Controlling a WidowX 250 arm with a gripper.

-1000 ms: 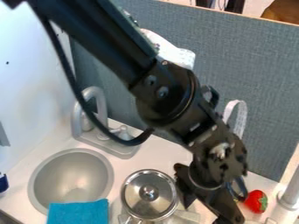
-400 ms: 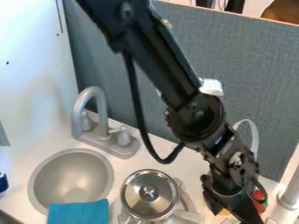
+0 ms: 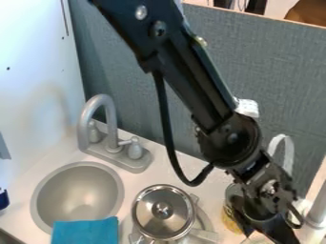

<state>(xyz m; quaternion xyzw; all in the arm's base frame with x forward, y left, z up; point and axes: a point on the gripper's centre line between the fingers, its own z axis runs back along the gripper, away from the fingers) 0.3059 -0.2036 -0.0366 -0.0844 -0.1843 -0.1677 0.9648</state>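
Shifted toward three o'clock since the earlier frames: black gripper at five o'clock, jaws parted, impossible to tell whether holding anything. Toward its ten o'clock, just beside, a clear container, yellow low down; at six, as before, a lidded pot.

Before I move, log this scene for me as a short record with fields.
gripper: lower right, pointing down at the counter
held: cannot tell
nearest: clear container with yellow in its lower part, partly hidden by the gripper
cookware: metal pot with lid, left of the container in view
sink: round, grey
faucet: grey, behind the sink
cloth: blue, over the sink's near edge
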